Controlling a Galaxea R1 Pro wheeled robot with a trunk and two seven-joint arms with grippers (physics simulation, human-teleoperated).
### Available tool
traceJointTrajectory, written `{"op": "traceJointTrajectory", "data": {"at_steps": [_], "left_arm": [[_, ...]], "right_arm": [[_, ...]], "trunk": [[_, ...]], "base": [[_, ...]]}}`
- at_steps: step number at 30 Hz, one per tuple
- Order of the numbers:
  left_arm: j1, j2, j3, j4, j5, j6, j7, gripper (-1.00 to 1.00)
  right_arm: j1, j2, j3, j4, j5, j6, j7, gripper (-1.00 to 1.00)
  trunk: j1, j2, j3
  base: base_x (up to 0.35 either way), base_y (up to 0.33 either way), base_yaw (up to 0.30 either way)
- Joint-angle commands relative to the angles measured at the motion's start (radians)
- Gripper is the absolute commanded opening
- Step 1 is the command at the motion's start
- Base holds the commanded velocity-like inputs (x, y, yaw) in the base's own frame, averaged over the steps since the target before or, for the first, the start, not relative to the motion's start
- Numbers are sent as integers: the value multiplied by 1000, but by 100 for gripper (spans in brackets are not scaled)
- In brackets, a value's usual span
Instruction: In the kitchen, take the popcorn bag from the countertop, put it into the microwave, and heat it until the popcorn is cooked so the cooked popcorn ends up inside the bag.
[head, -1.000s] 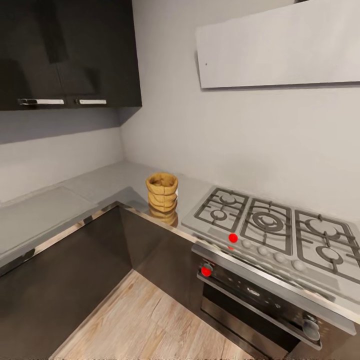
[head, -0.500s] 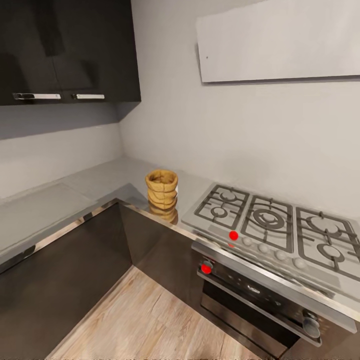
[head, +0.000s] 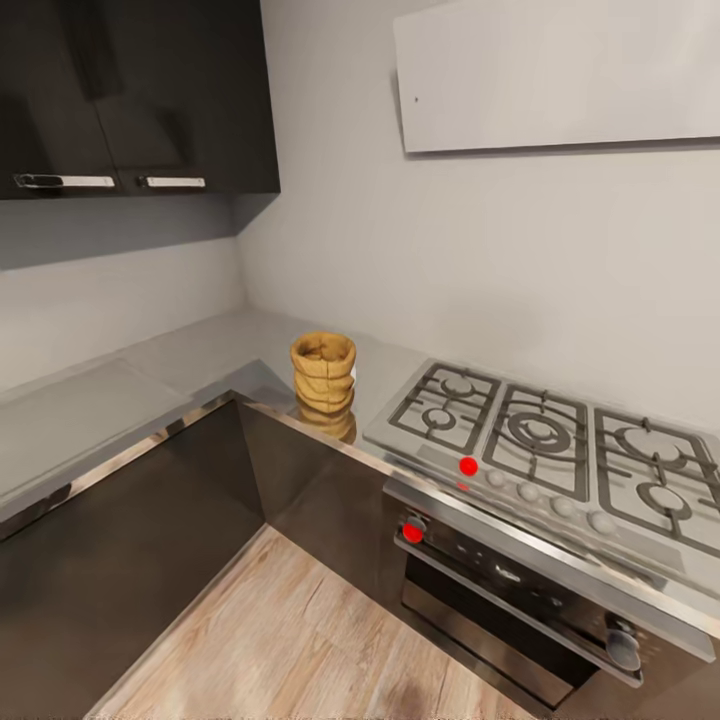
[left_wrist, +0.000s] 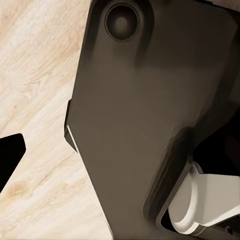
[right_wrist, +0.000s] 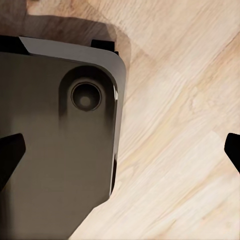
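The popcorn bag (head: 323, 373), a wrinkly golden-brown sack with a rolled rim, stands upright on the grey countertop (head: 190, 360) near the front edge, just left of the gas hob. Its reflection shows on the slab below it. The microwave and the popcorn are out of view. In the right wrist view my right gripper (right_wrist: 120, 152) is open, its dark fingertips (right_wrist: 10, 155) far apart over the robot's dark base and the wood floor. In the left wrist view my left gripper (left_wrist: 120, 160) looks open, with one dark fingertip (left_wrist: 10, 157) at the frame's edge over floor and base.
A grey gas hob (head: 545, 440) with black grates sits right of the bag, above a black oven (head: 510, 600) with a steel handle. Glossy black wall cabinets (head: 130, 90) hang at the upper left. The L-shaped counter encloses a patch of wood floor (head: 300, 640).
The head camera has shifted a little, so the whole kitchen sits slightly differently in the picture. The bag stands where it was on the counter.
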Motion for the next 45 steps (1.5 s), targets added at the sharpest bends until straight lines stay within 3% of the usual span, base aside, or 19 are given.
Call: {"op": "traceJointTrajectory", "data": {"at_steps": [1,20,39,45], "left_arm": [[0,0,0,-1,3,-2,3,100],[0,0,0,-1,3,-3,3,100],[0,0,0,-1,3,-3,3,100],[0,0,-1,0,2,-2,2,100]], "right_arm": [[-1,-1,-8,3,8,-4,1,100],[-1,-1,-8,3,8,-6,1,100],[-1,4,-7,3,17,-7,0,100],[-1,8,-12,-42,16,-4,9,100]], "trunk": [[0,-1,-3],[0,-1,-32],[0,-1,-34],[0,-1,-34]], "base": [[0,0,0],[0,0,6],[0,0,99],[0,0,0]]}}
